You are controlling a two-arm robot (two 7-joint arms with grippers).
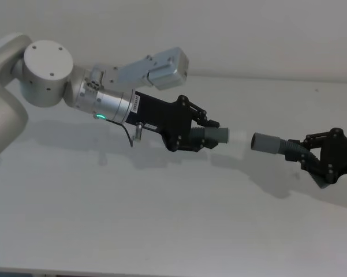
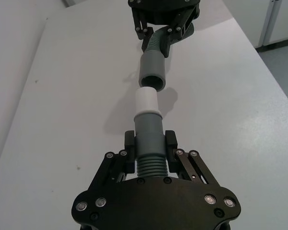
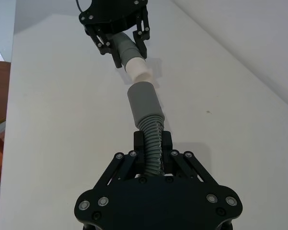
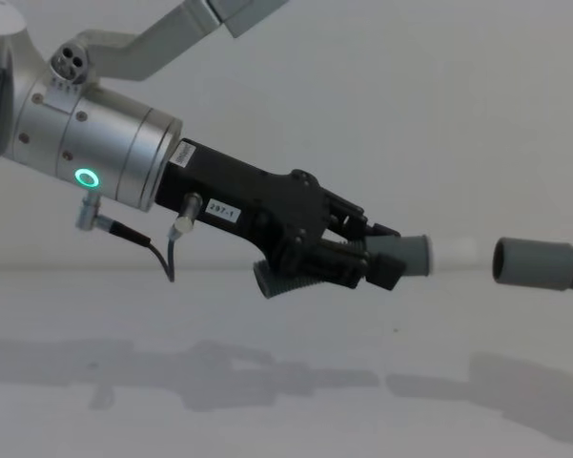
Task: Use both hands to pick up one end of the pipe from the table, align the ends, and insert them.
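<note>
Both pipe pieces are off the desk and facing each other in the air. Your left claw is clamped on the grey cuff of one piece, its white tip pointing out. Your right claw is clamped on the ribbed hose behind the other piece's open mouth. The tip and mouth sit near each other but apart.

From the left wrist, the mouth looks slightly off the tip's axis, angled a little. Square the two axes first, checking both wrist views, then close the gap slowly and straight. The hose may flex under push, so keep the force along the line.
</note>
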